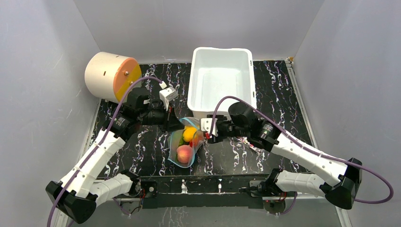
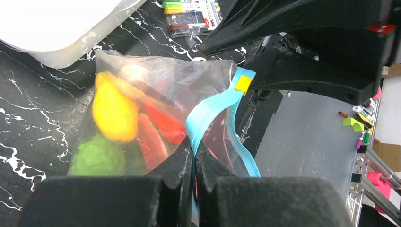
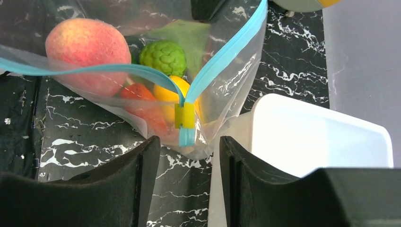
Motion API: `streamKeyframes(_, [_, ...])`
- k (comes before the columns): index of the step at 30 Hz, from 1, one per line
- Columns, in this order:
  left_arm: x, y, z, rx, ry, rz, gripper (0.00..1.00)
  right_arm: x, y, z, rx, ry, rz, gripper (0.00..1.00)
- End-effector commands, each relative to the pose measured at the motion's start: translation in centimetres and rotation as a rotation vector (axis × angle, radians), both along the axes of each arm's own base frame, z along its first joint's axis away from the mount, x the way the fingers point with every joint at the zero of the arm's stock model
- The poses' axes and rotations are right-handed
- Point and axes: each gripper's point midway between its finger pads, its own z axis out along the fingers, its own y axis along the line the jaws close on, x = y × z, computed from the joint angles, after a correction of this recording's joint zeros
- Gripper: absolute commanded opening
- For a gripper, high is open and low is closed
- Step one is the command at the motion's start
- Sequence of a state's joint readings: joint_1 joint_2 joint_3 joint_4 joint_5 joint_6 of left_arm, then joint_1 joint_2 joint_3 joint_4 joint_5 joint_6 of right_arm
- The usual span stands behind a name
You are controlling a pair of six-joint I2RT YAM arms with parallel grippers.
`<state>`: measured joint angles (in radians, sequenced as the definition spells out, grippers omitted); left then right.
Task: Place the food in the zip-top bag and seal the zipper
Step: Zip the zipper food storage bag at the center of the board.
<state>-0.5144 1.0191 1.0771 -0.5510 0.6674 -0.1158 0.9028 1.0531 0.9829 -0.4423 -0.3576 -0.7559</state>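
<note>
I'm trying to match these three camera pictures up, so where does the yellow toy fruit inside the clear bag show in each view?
Top external: yellow fruit at centre, in the upper end of the bag.
Left wrist: yellow fruit left of centre, above the green fruit.
Right wrist: yellow fruit near centre, partly behind the zipper.
Shared landmark: white bin, top left, right.
</note>
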Motion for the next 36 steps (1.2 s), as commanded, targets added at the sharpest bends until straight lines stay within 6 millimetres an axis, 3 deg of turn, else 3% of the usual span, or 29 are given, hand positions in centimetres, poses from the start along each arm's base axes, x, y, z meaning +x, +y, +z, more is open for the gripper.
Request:
streamKeyframes(1, [-0.9, -0.3, 1.0, -0.039, -0.052, -0.069, 0.00, 0.6, 1.4, 2.6, 0.122, -0.060, 0.007, 0.45])
streamKeyframes(8, [-0.5, 0.1, 0.6, -0.005, -0.057, -0.047, 0.00, 1.0, 1.6, 1.9, 0.119, -0.046, -0.015, 0.43])
streamKeyframes(15, [-1.3, -0.2, 1.2, -0.039, -0.087, -0.104, 0.00, 0.6, 1.8, 2.7, 0.159, -0.045, 0.005, 0.41])
streamKeyframes(22, [-1.5, -0.4, 1.7, -0.051, -0.112, -0.134, 0.00, 0.2, 1.7, 2.5, 0.168, -0.044, 0.014, 0.21])
streamKeyframes(25, [-1.5, -0.3, 1.8, -0.049, -0.117, -0.139, 0.00, -0.1, 1.6, 2.5, 0.165, -0.039, 0.024, 0.02])
streamKeyframes(26, [-1.4, -0.3, 1.7, -0.041, -0.118, -0.131, 0.00, -0.2, 1.6, 2.6, 0.169, -0.039, 0.030, 0.00])
streamKeyframes(27, [-1.2, -0.2, 1.6, -0.031, -0.118, -0.123, 0.03, -0.3, 1.6, 2.8, 0.174, -0.039, 0.033, 0.00])
streamKeyframes(31, [-0.5, 0.5, 1.8, 0.024, -0.138, -0.087, 0.36, -0.1, 1.7, 3.9, 0.209, 0.008, -0.011, 0.00])
streamKeyframes(36, [-0.1, 0.4, 4.3, -0.020, -0.267, -0.094, 0.49, 0.3, 2.0, 4.2, 0.226, 0.202, -0.127, 0.00])
